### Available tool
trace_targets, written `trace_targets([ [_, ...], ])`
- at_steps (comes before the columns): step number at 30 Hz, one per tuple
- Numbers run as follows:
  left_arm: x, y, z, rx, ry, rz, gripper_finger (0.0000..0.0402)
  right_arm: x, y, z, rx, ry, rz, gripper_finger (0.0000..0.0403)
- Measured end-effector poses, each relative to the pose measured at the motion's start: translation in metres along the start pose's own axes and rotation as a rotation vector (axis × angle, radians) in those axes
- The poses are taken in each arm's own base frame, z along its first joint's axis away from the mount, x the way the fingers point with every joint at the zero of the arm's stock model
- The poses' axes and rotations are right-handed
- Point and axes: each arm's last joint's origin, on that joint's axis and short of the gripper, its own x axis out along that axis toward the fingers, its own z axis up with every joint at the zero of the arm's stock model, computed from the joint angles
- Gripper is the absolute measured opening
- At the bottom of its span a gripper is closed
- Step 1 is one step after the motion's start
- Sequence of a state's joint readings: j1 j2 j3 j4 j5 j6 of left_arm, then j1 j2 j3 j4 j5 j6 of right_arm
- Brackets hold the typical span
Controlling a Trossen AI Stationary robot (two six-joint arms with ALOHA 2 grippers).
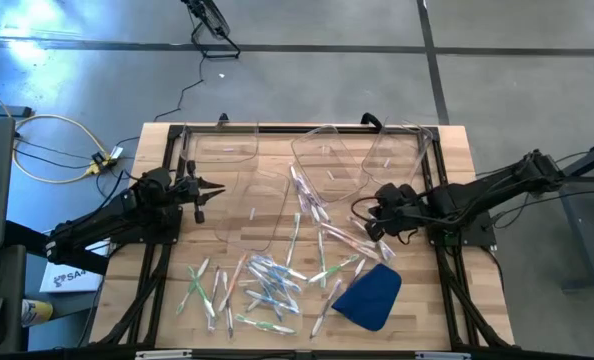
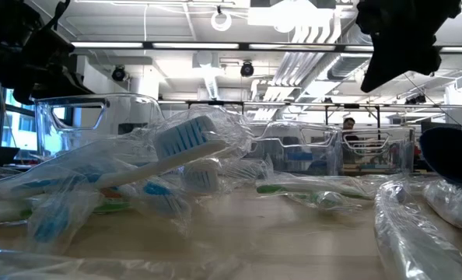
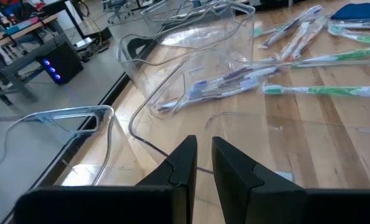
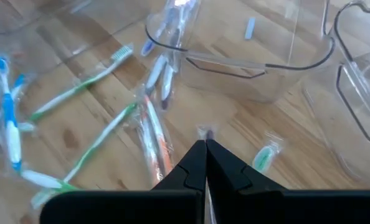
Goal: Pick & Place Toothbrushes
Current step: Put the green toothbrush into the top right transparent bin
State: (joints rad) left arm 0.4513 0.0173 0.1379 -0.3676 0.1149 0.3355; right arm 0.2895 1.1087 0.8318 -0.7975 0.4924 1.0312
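low view: toothbrushes [image 2: 176, 148] blurred | blue cloth [image 2: 453, 159] cut by edge | person [image 2: 348, 123] tiny

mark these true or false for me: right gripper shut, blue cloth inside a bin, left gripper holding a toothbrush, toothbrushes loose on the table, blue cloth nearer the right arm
1. The right gripper is shut. True.
2. The blue cloth lies inside a clear bin. False: it lies on the wooden table, outside the bins.
3. The left gripper holds a toothbrush. False: nothing sits between its fingers, which stand slightly apart.
4. Toothbrushes lie loose on the table. True.
5. The cloth is nearer the right arm. True.
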Motion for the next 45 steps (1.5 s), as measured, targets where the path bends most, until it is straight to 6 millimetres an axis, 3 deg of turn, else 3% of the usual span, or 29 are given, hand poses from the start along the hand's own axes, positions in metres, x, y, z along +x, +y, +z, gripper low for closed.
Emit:
trace_targets([
  [5,0.0,0.0,0.0,0.0,0.001,0.001,0.0046,0.017,0.004,-0.002,0.004,0.03,-0.067,0.0017],
  [11,0.0,0.0,0.0,0.0,0.001,0.002,0.0046,0.034,0.005,-0.005,0.036,0.116,-0.116,0.0091],
  [16,0.0,0.0,0.0,-0.004,0.003,0.005,0.0046,0.04,0.001,-0.005,0.242,0.155,-0.168,0.0135],
  [24,0.0,0.0,0.0,-0.004,0.003,0.004,0.0046,0.054,-0.002,-0.015,0.35,0.19,-0.322,0.0134],
  [35,0.0,0.0,0.0,-0.004,0.003,0.004,0.0046,0.08,0.003,-0.029,0.301,0.257,-0.424,0.013],
  [45,0.0,0.0,0.0,-0.004,0.004,0.003,0.0046,0.089,-0.004,-0.039,0.274,0.273,-0.458,0.0126],
])
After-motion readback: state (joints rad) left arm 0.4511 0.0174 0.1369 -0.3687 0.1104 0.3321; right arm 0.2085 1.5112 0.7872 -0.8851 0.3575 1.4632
